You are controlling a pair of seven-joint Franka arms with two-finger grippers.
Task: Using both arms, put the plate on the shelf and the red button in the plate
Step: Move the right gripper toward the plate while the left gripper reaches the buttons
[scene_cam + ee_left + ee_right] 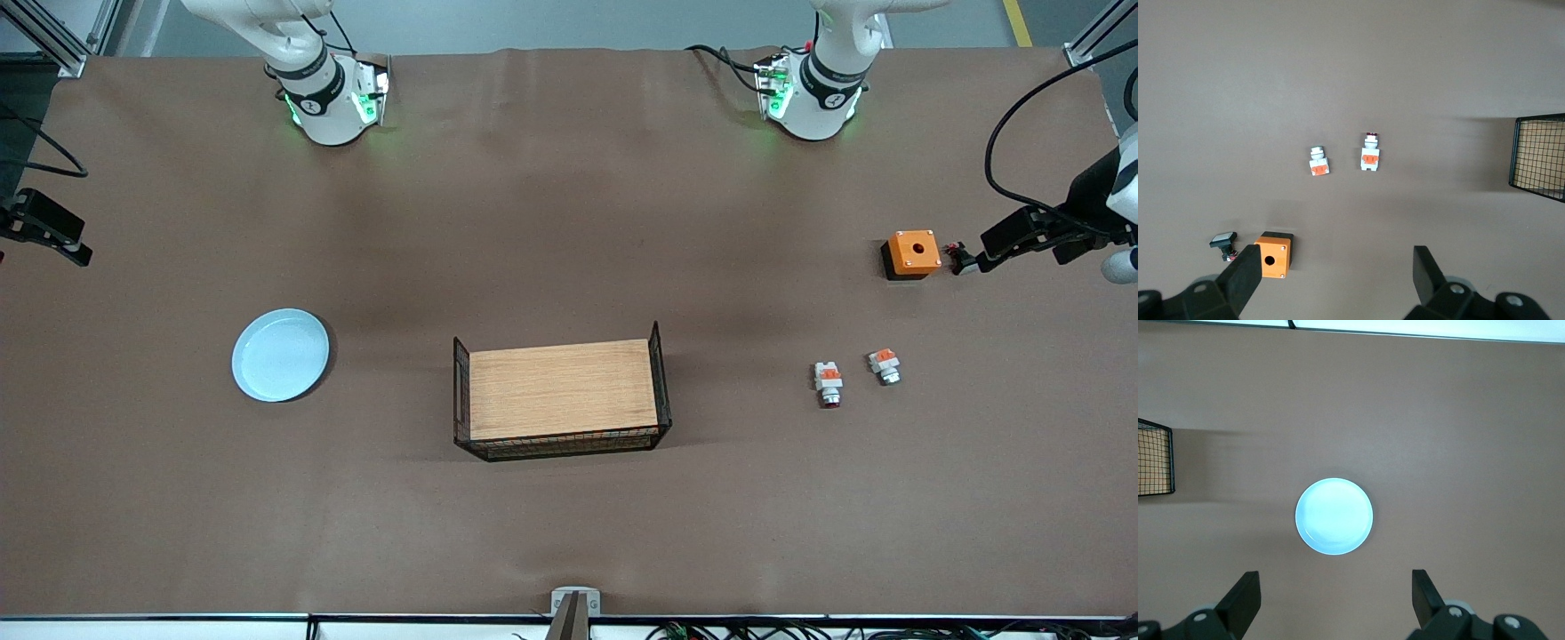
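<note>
A brown matte tabletop (551, 222) fills nearly the whole frame, with a faint crease near the top centre. Grey floor (569, 22) shows along the top edge, crossed by a yellow line at the upper right. Aluminium frame posts (53, 40) stand in the upper corners. A white rail (267, 627) with cables runs along the bottom edge. Lighting is soft and even, shadows faint.

Pale blue plate (280, 366), dark-red-capped red button (829, 384)
</note>
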